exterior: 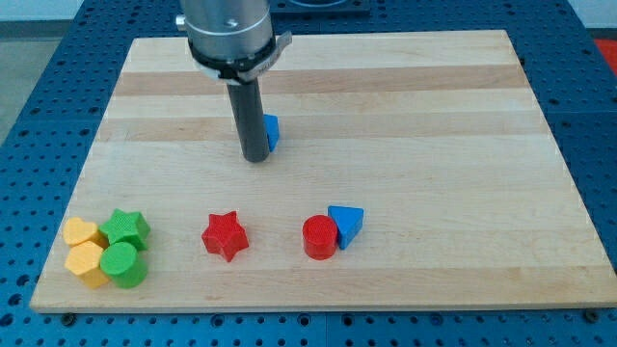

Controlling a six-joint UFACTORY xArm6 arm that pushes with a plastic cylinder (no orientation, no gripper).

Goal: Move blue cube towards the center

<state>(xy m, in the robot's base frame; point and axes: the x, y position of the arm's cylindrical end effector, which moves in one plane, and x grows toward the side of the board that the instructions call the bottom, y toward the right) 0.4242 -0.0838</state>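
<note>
The blue cube (272, 131) lies on the wooden board (405, 116), left of the board's middle and toward the view's top. My rod hides most of it; only its right part shows. My tip (255, 158) rests on the board just left of and slightly below the cube, close against it; I cannot tell if they touch.
A blue triangular block (346, 225) touches a red cylinder (319, 238) at the view's lower middle. A red star (226, 236) lies left of them. At the lower left corner sit two yellow blocks (85, 249), a green star (127, 228) and a green cylinder (123, 264).
</note>
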